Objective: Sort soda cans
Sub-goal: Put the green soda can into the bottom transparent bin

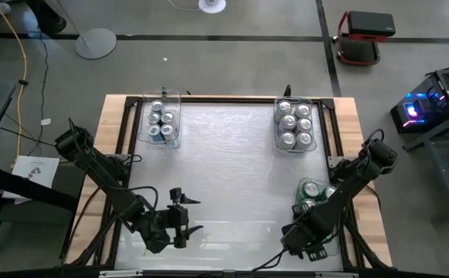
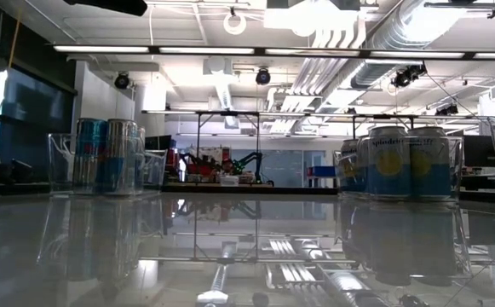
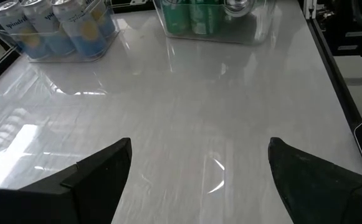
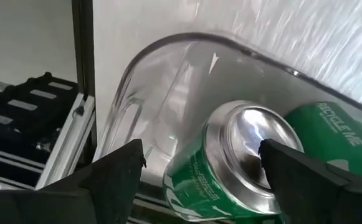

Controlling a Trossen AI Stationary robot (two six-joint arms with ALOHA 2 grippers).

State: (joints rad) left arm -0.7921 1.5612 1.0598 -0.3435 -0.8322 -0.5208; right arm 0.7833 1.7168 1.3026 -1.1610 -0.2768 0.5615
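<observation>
The table [image 1: 224,170] carries three clear bins, each holding cans.

Far left bin [image 1: 163,122]: holds about five blue and silver cans [image 1: 162,118], standing upright. In the low view this bin appears at the left, its cans tall and slim.

Far right bin [image 1: 295,123]: holds about six upright pale blue cans [image 1: 295,122] with yellow marks, packed in two rows and touching one another.

Near right bin [image 1: 317,202]: holds green cans [image 1: 311,191]. The right arm partly covers this bin in the high view. The right wrist view shows one green can [image 4: 230,168] lying tilted against the rounded bin corner, its silver top facing the camera, with a second green can just beside it.

Left gripper [image 1: 179,218]: positioned over bare table at the near edge, left of centre, well apart from all bins. Its jaws are released and spread wide, with nothing between them.

Right gripper [image 4: 202,171]: positioned over the near right bin, pointing down into it. Its jaws are spread on either side of the tilted green can, one finger [image 4: 109,180] apart from it. Contact at the other finger cannot be determined.
</observation>
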